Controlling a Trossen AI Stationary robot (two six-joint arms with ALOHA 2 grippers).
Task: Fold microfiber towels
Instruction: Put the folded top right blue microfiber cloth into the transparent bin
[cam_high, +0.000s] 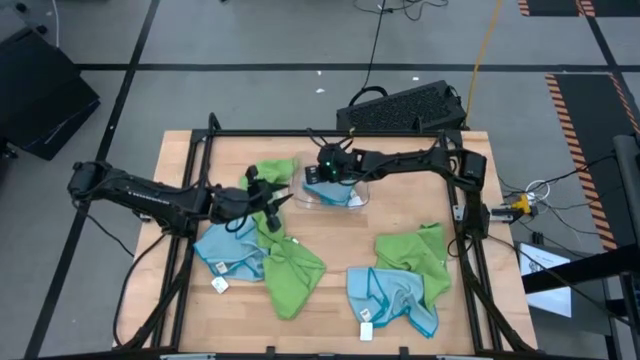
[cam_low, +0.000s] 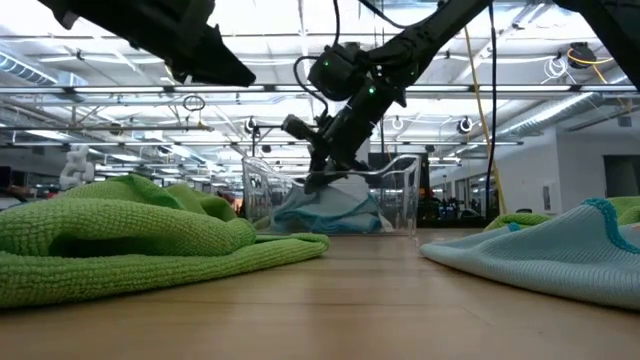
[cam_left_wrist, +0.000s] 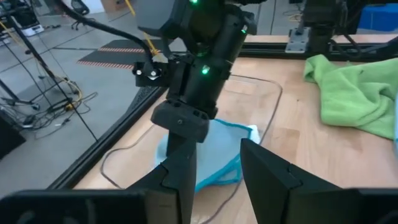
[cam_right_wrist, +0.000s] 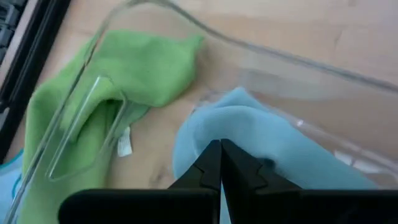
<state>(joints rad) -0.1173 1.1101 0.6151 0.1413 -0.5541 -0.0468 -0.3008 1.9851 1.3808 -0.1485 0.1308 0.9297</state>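
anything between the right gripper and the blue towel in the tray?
Nothing visible. The right gripper is shut, its tips already down on the light blue towel inside the clear plastic tray; the tray walls stand around it, not across its path. The left gripper waits beside the tray.

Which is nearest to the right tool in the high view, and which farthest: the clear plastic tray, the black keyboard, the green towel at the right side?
From the right tool, shut:
1. Clear plastic tray, directly under it, holding a light blue towel.
2. Black keyboard, beyond the table's far edge.
3. Lime green microfiber towel, at the table's right side, nearer the front.
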